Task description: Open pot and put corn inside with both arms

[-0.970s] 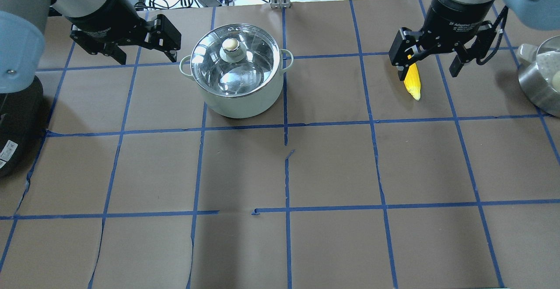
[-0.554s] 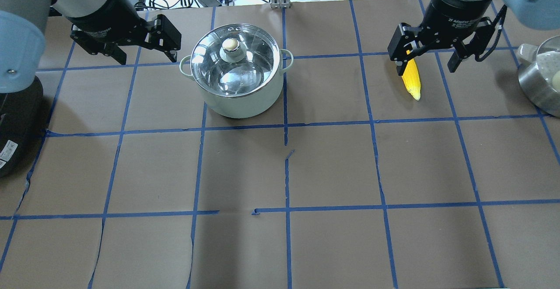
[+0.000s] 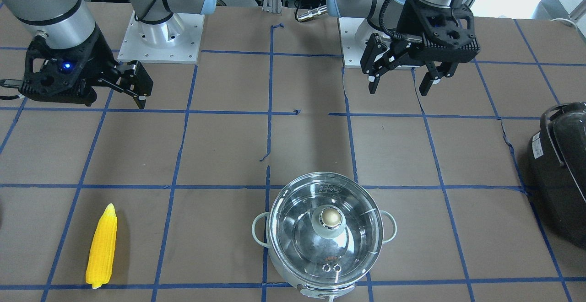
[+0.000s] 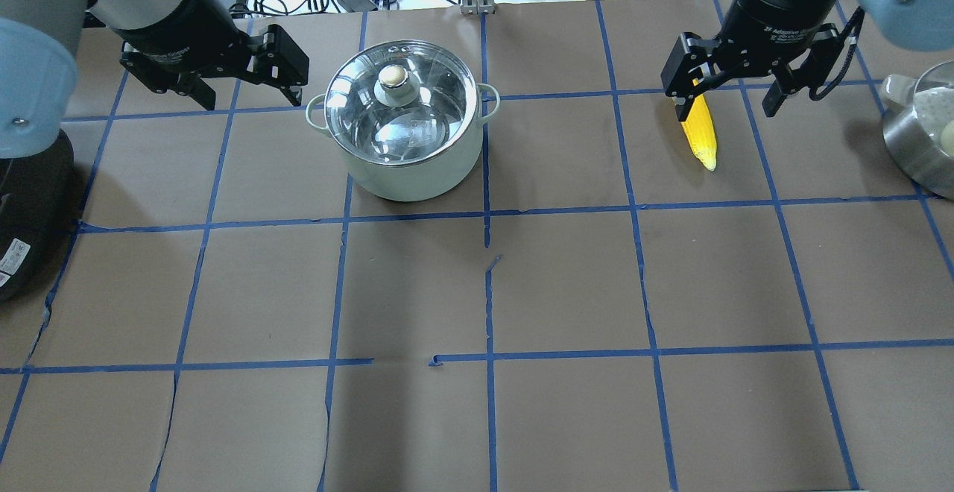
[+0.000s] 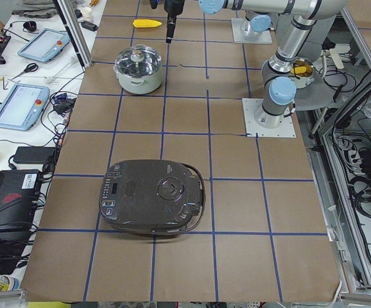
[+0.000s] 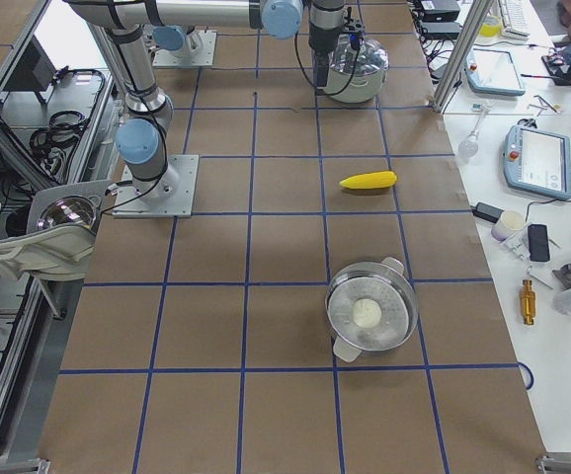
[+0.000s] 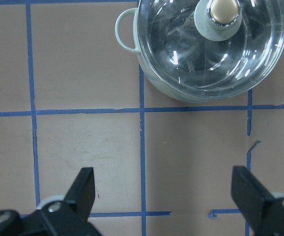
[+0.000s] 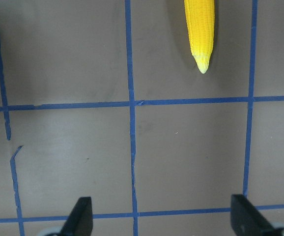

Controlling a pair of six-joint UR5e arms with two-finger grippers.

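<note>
The pot [image 4: 406, 168] stands at the table's far left-centre with its glass lid [image 4: 425, 115] on and its brass knob [image 4: 393, 75] up; it also shows in the front view [image 3: 293, 265]. The yellow corn [image 4: 703, 136] lies flat on the table at far right, also in the front view [image 3: 103, 247]. My left gripper [image 4: 250, 97] is open and empty, left of the pot and above table height. My right gripper [image 4: 727, 112] is open and empty, high above the table, short of the corn. The right wrist view shows the corn's tip [image 8: 201, 34] far below.
A large black appliance [image 3: 561, 169] sits at the table's end on my left. A second steel pot [image 4: 920, 145] with a pale round thing inside stands at the far right edge. Blue tape lines grid the brown table.
My right gripper has shifted a little toward the table's far edge, staying open. The corn, the pot and my left gripper have not moved.
</note>
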